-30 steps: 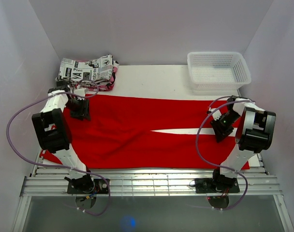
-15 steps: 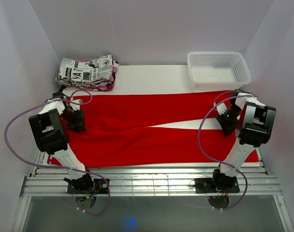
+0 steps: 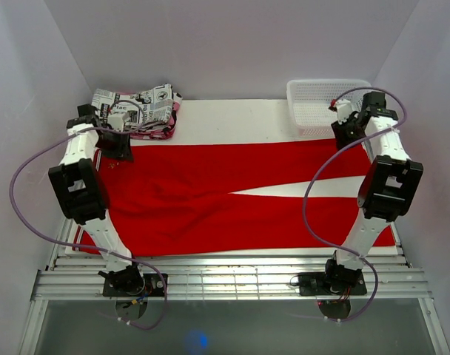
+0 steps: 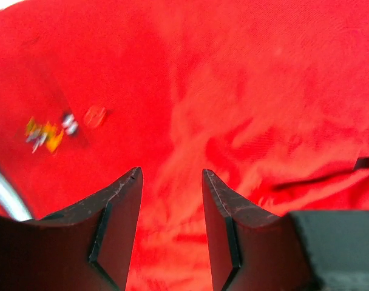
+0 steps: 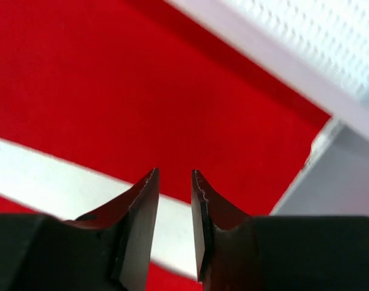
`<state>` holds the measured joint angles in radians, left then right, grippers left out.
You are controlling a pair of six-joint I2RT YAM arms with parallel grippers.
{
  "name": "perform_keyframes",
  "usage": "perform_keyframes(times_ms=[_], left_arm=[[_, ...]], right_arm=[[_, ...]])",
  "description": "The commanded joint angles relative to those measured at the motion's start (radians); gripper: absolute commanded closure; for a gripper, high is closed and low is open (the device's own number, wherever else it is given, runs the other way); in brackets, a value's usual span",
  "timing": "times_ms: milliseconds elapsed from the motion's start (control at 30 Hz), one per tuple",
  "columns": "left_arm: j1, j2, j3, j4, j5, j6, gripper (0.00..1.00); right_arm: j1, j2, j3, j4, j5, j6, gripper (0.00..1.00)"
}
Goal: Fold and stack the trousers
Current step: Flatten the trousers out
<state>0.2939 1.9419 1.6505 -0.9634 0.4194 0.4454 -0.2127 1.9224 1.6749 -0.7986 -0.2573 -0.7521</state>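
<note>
Both arms have swung from the middle of the cloth to the far side of the table (image 3: 232, 118). The left arm (image 3: 78, 191) now reaches the far left corner of the trousers (image 3: 210, 200), and the right arm (image 3: 388, 188) reaches the far right, close against the white mesh basket (image 3: 314, 100). The trousers lie flatter than a second ago. Their far edge now runs nearly straight across, and the white wedge of bare table between the two legs shows wider.

From above, the red trousers stretch from the left edge of the table to the right edge, waist to the left and legs to the right. They cover all but a strip along the far edge. A folded newspaper-print garment (image 3: 136, 107) sits in the far left corner, just beyond the left jaws, and the basket sits in the far right corner. That view is too distant to show how the jaws stand.

The wrist cameras do show it. The left jaws are spread, with rumpled red fabric below them and nothing caught between the tips. A small blurred coloured mark (image 4: 48, 132) shows on the cloth to their left, and I cannot make out what it is. The right jaws stand slightly apart with a narrow gap, gripping nothing. Below them are red cloth, a strip of bare table, and the edge of the basket at the upper right.
</note>
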Motion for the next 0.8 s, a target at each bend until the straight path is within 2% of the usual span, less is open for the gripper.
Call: perform_keyframes(times_ms=[0,67,267,367,433,600,767], left_arm=[[-0.033,0.06,0.029,-0.002,0.039,-0.017,0.46],[-0.035,0.08,0.037,0.025,0.036,-0.048,0.47],[-0.035,0.164,0.051,0.037,0.009,-0.076,0.48],[-0.035,0.189,0.043,0.017,-0.02,-0.054,0.48],[-0.035,0.192,0.016,-0.001,-0.039,-0.013,0.49],[-0.033,0.166,-0.066,-0.052,-0.108,0.107,0.52],[-0.029,0.128,-0.103,-0.13,-0.096,0.209,0.53]], right_arm=[[0.058,0.084,-0.016,0.16,0.004,0.12,0.67],[0.082,0.107,-0.043,0.22,0.065,0.148,0.7],[0.104,0.142,-0.144,0.294,0.174,0.083,0.76],[0.105,0.141,-0.204,0.309,0.231,0.042,0.8],[0.105,0.099,-0.308,0.334,0.253,-0.015,0.82],[0.104,-0.021,-0.509,0.282,0.244,-0.16,0.85],[0.104,-0.108,-0.543,0.084,0.15,-0.268,0.87]])
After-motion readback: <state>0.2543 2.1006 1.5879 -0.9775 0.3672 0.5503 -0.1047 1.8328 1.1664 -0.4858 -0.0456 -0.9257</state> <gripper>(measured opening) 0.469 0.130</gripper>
